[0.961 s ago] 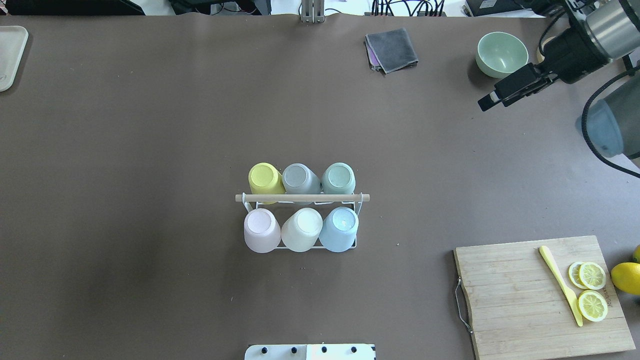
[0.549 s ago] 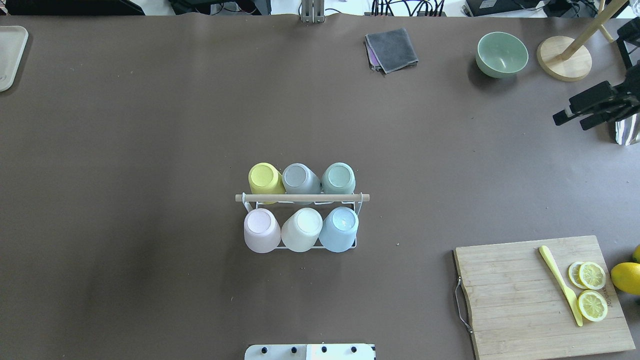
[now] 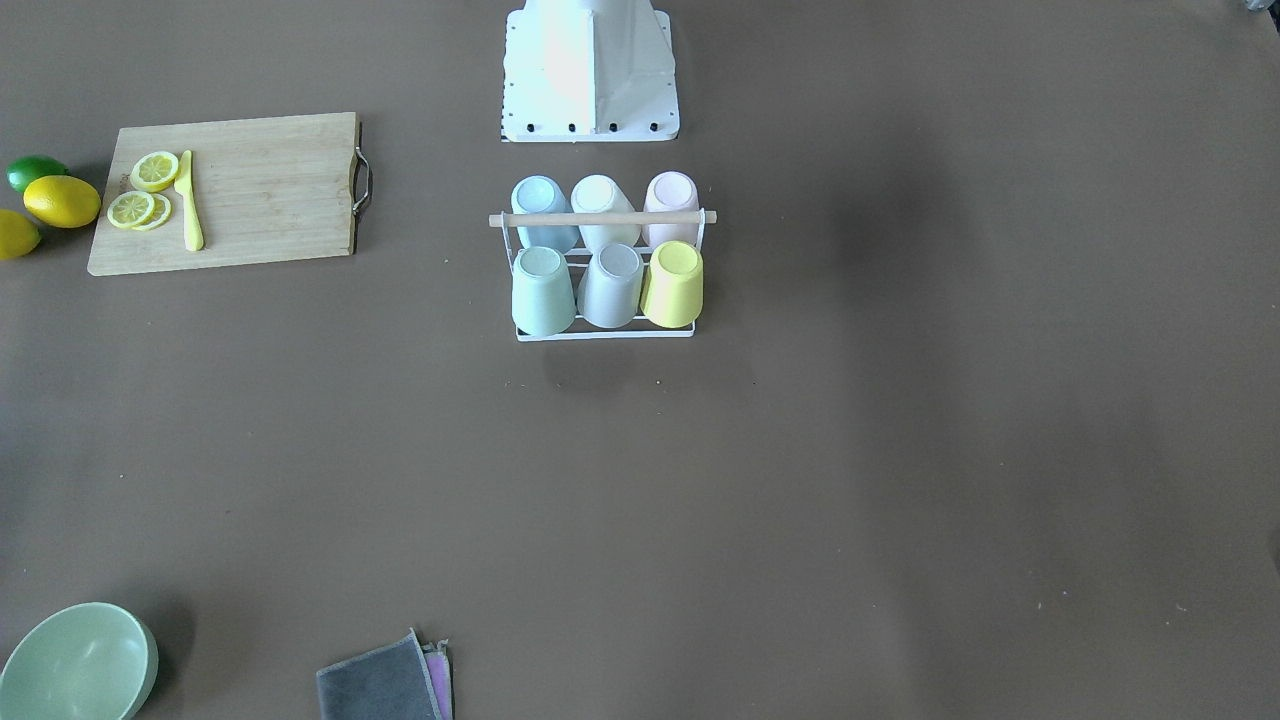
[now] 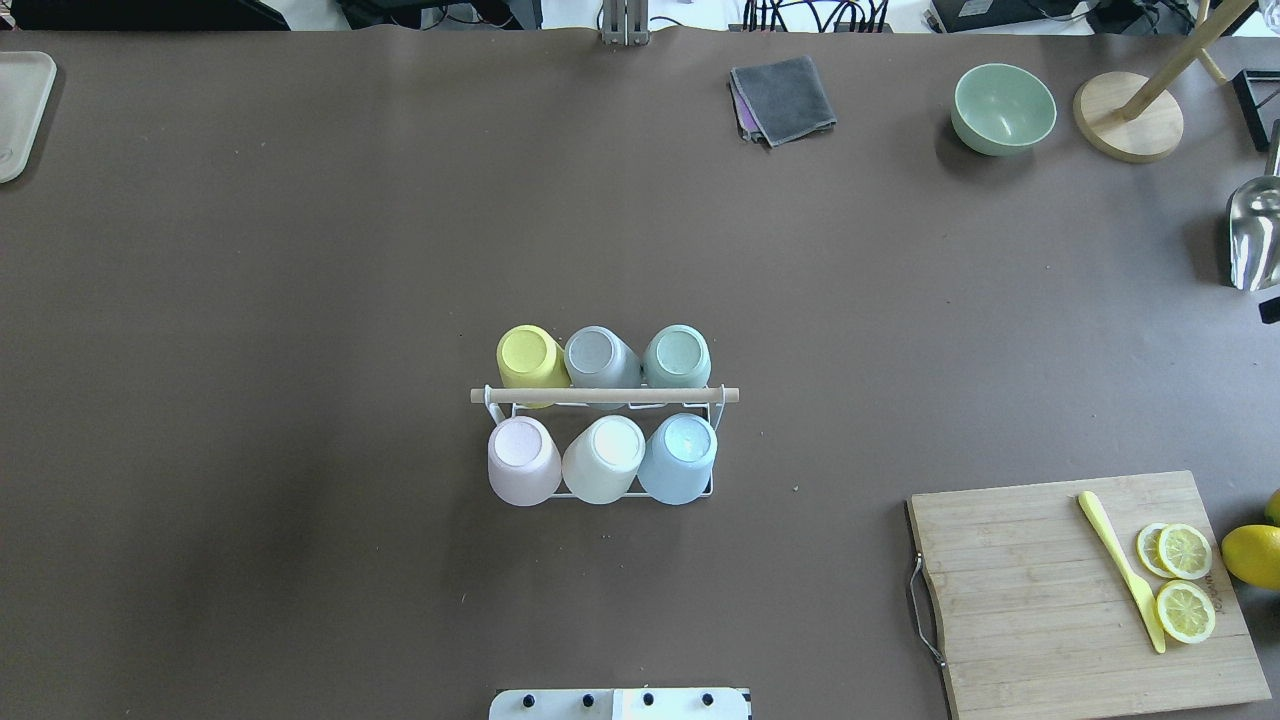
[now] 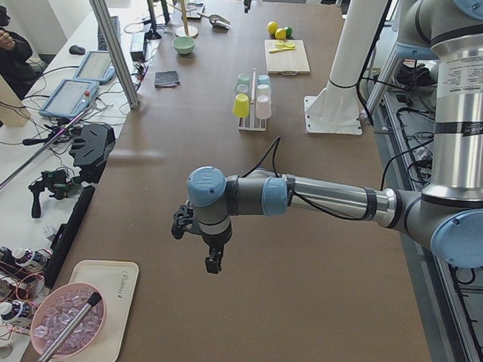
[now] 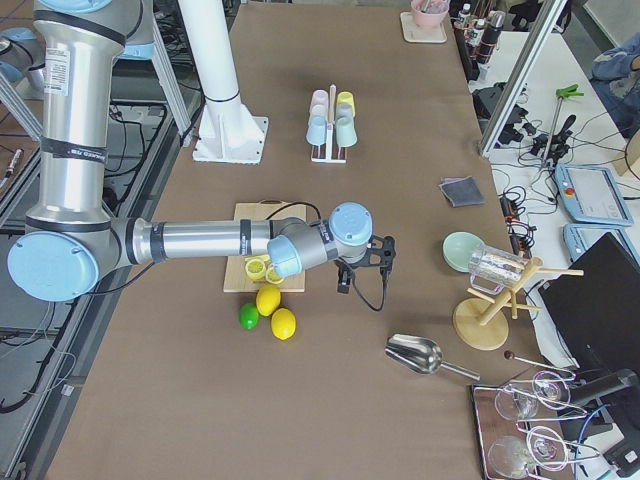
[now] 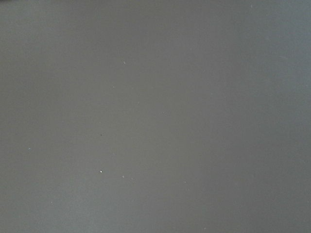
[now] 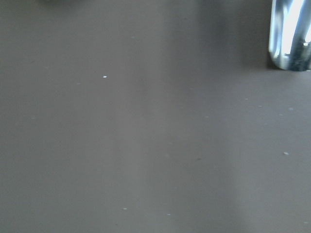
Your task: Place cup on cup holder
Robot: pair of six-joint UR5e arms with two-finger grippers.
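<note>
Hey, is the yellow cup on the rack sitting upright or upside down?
Upside down. The yellow cup shows its closed flat bottom facing up, and its wider mouth end points down onto the cup holder.

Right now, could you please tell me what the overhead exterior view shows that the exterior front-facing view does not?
Only the overhead view shows the wooden stand, the metal scoop and the pale tray. Only the front-facing view shows the green lime. Both show the cup holder carrying six upturned cups, the cutting board, the green bowl and the grey cloth.
</note>
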